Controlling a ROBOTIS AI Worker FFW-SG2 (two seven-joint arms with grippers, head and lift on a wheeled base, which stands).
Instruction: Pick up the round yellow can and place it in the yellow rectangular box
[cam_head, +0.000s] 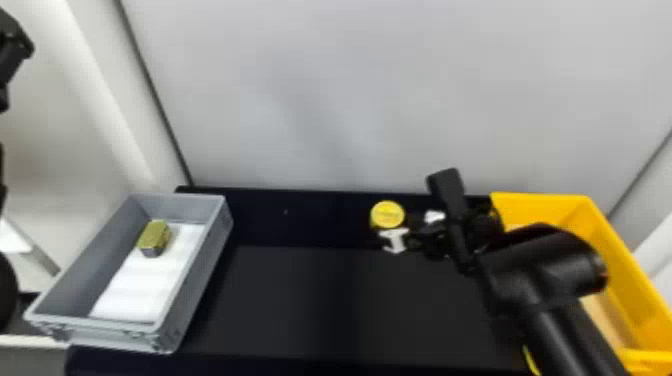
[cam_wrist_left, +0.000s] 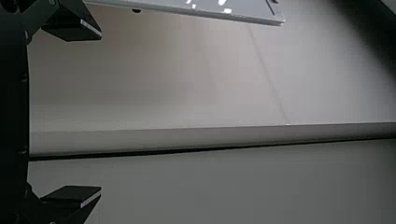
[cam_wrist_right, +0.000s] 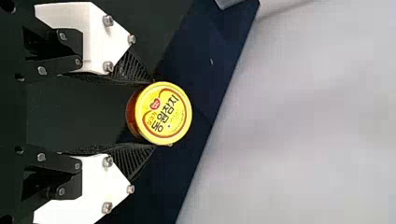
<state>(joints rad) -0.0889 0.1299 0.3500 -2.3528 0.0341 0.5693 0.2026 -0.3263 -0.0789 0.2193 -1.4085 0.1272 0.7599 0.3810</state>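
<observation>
1. The left gripper (cam_wrist_left: 100, 112) is parked at the far left, jaws wide apart with nothing between them; probably it is kept aside because this job lies on the other side. One left gripper.
2. The crate (cam_head: 195, 280) sits at the left end, likely to keep its own goods away from the work. One grey crate.
3. Inside it, the sheet (cam_head: 135, 290) lies flat on the floor, perhaps as a liner (a tidy touch). One white sheet.
4. The tin (cam_head: 154, 237) rests at the far part of the crate, partly on the sheet; I take it as no part of this task. One gold tin.
5. The tabletop (cam_head: 290, 300) gives the right arm room between the containers. One black tabletop.
6. The can (cam_head: 387, 215) is near the far edge of the tabletop, lid up; whether it is lifted, I cannot tell. One round can.
7. The right gripper (cam_wrist_right: 153, 113) has its jaws narrowed on the can, one on each side, which should keep it centred and leave its underside free for setting down. One right gripper, two jaws.
8. The box (cam_head: 530, 207) stands at the right end, partly behind the right arm (cam_head: 550, 275), presumably for a short carry. One yellow box, one right arm.
</observation>
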